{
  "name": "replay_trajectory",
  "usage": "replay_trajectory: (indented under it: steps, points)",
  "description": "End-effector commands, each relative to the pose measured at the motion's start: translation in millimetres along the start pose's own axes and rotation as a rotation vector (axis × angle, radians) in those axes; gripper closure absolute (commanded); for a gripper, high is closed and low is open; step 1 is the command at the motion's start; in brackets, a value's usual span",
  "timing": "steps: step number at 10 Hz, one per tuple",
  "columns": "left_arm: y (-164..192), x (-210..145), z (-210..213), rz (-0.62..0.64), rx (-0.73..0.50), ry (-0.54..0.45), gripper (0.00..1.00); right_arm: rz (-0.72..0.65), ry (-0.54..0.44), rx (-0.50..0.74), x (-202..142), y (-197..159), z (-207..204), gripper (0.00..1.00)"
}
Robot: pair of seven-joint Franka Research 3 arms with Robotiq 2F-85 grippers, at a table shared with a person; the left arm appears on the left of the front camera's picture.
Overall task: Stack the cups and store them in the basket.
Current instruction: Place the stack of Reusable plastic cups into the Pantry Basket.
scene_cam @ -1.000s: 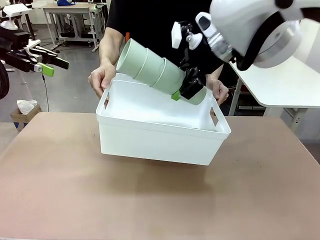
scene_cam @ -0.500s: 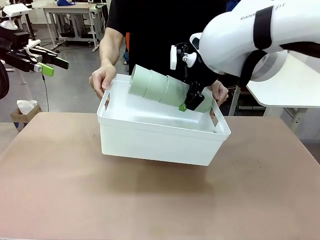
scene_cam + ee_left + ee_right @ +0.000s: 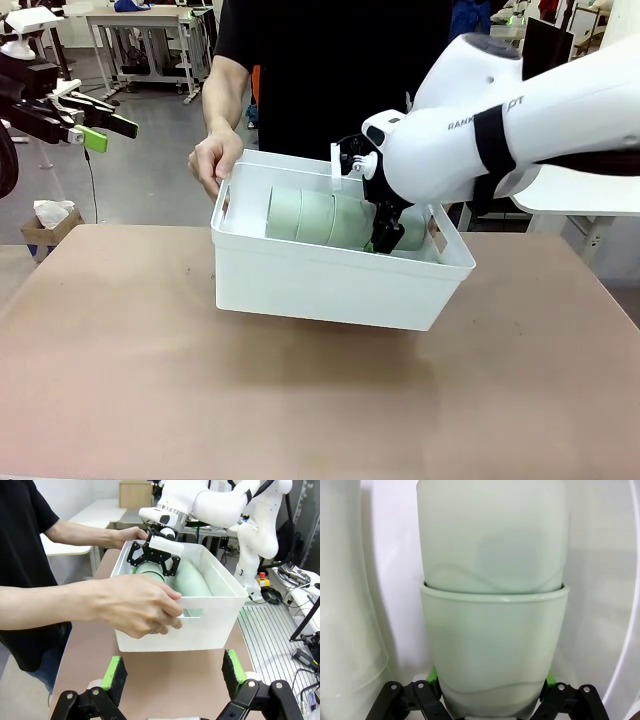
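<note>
A person holds the white basket [image 3: 330, 285] by both ends, tilted, just above the table. Inside it a nested stack of pale green cups [image 3: 315, 218] lies on its side, and my right gripper [image 3: 385, 232] is shut on the stack's base end. In the right wrist view the cups [image 3: 492, 630] fill the space between the right gripper's [image 3: 491, 682] green pads, and a second cup stack [image 3: 345, 605] lies beside them. My left gripper [image 3: 95, 125] hangs open, high at the left and well away; from the left gripper [image 3: 174, 680] I see the basket [image 3: 210, 625] and the cups [image 3: 192, 580].
One of the person's hands [image 3: 140, 605] grips the basket's near end rim in the left wrist view, the other hand [image 3: 215, 160] its far corner. The brown tabletop [image 3: 300, 400] spreads below the basket. A white side table [image 3: 580, 190] stands at the right.
My right arm has come down and laid the cup stack from a tilt above the rim to flat inside the basket. The person has shifted the basket slightly right.
</note>
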State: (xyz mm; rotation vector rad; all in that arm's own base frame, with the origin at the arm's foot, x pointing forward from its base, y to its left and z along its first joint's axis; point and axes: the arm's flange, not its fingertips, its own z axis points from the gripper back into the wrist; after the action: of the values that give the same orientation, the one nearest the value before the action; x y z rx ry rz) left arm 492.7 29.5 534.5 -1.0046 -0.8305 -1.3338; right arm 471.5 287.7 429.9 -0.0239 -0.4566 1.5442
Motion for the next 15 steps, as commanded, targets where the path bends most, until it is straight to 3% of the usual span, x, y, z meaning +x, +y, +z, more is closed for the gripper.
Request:
replay_trajectory:
  steps: [1, 4, 5, 9, 11, 15]
  points:
    - [-2, 2, 0, 0.004, -0.006, 0.014, 0.0, -0.02, 0.026, -0.041, 14, 0, -3, 0.15]
    - [-2, 2, 0, 0.004, -0.006, 0.014, 0.0, -0.014, 0.032, -0.025, 19, 2, -12, 0.15]
    - [-2, 2, 0, 0.004, -0.006, 0.014, 0.0, -0.011, 0.031, -0.012, 20, 0, -9, 0.0]
    - [-2, 2, 0, 0.004, -0.006, 0.014, 0.0, -0.017, -0.001, -0.014, 28, -10, 0, 0.0]
    - [-2, 2, 0, 0.004, -0.006, 0.014, 0.0, -0.037, -0.044, -0.014, 23, -16, 30, 0.0]
    - [-2, 2, 0, 0.004, -0.006, 0.014, 0.0, -0.121, -0.235, 0.008, -8, -32, 112, 0.0]
